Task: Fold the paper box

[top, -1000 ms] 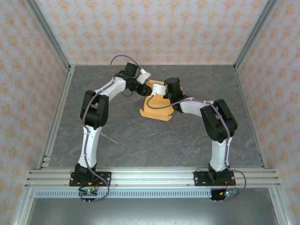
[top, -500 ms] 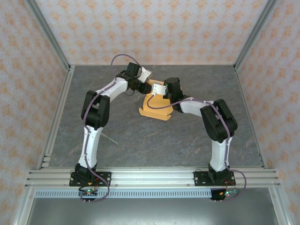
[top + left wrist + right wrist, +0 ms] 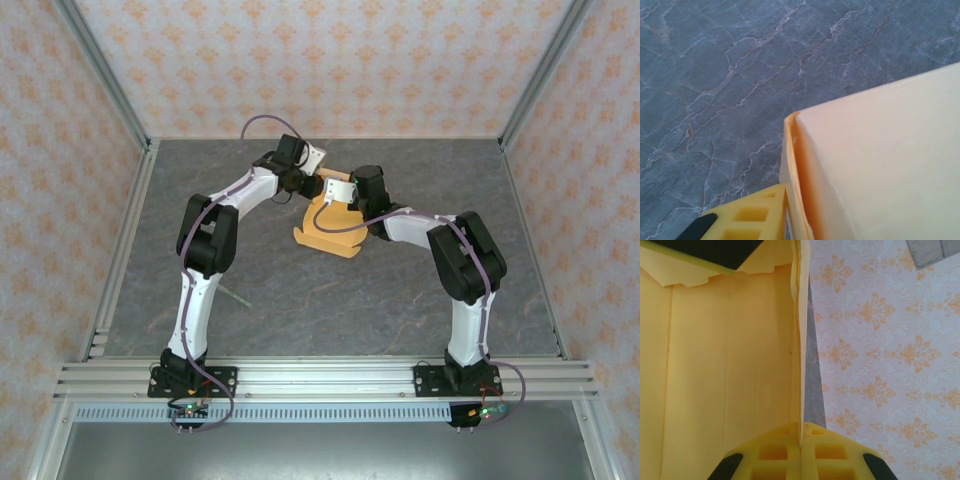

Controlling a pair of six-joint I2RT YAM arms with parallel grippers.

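The paper box (image 3: 330, 235) lies partly folded toward the far middle of the table (image 3: 300, 300). The right fingers (image 3: 775, 452) pinch one thin wall tight. The left fingers (image 3: 747, 220) sit against a corner edge; I can't tell whether they grip it.

No text, label, brand, number or sign can be read. The box (image 3: 330, 238) is plain orange-yellow board without print. The walls (image 3: 330, 60) bear a repeating orange ornament, not letters or figures.
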